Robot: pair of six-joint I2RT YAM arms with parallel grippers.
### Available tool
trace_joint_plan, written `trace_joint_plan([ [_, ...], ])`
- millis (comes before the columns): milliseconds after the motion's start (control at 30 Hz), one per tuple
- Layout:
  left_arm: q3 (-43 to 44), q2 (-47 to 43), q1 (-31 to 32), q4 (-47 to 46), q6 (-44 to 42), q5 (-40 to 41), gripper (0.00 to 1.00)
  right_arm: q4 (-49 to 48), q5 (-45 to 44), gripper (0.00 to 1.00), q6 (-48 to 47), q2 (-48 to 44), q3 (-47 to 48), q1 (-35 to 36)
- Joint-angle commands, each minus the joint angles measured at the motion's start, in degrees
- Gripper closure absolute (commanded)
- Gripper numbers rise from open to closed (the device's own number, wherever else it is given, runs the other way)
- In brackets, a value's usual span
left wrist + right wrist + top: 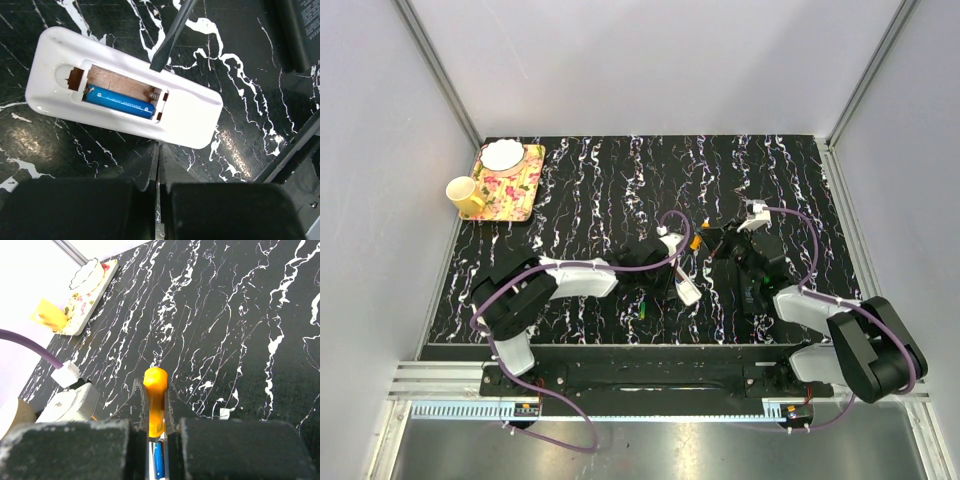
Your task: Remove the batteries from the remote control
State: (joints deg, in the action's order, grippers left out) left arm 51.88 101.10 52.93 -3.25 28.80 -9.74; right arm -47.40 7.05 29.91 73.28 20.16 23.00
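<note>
We see a yellow ceramic mug (466,195) beside a floral square tray (523,186) carrying a white scalloped dish (502,155) on the black marbled table (620,175).

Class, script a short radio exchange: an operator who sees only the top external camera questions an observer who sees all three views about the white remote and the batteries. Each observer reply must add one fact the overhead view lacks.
Operator: Is the white remote emptied? From above I can't see inside it.
Observer: No. The left wrist view shows one blue battery lying in the open compartment.
Operator: And the other slot?
Observer: Empty. Bare copper-coloured backing shows beside the blue cell.
Operator: What is the right claw doing?
Observer: It is shut on an orange screwdriver handle, whose end pokes out past the fingertips.
</note>
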Motion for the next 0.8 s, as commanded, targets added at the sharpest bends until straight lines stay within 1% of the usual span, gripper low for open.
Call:
trace_joint_plan([
  [0, -1.51, -3.27, -0.98, -0.36, -0.41, 2.70, 1.00, -6.83, 0.51, 1.00, -1.87, 1.86, -0.04, 0.99],
  [133, -4.76, -6.43, -4.31, -1.85, -0.23, 0.51, 1.00, -10.25, -0.19, 1.00, -3.72, 4.33, 0.14, 4.15],
  [200, -5.64, -6.97, -5.29, -2.90, -0.06, -1.32, 1.00, -12.62, -1.85, 1.00, -5.47, 6.34, -0.21, 6.16],
  [300, -6.52, -6.88, -6.87, -4.57, 0.21, -3.52, 1.00, -15.53, -2.65, 1.00, -6.44, 8.54, -0.12, 7.05],
  [433, -6.00, -5.48, -8.27, -5.54, 0.38, -5.11, 1.00, -16.32, -3.97, 1.00, -7.49, 8.99, -0.65, 7.23],
  [600, -3.98, -3.11, -8.45, -5.98, 0.21, -6.34, 1.00, -15.18, -5.73, 1.00, -9.26, 7.15, -0.92, 7.23],
  [767, -2.66, -1.70, -8.45, -5.98, 0.21, -6.79, 1.00, -15.00, -6.35, 1.00, -9.96, 7.84, -1.44, 7.23],
])
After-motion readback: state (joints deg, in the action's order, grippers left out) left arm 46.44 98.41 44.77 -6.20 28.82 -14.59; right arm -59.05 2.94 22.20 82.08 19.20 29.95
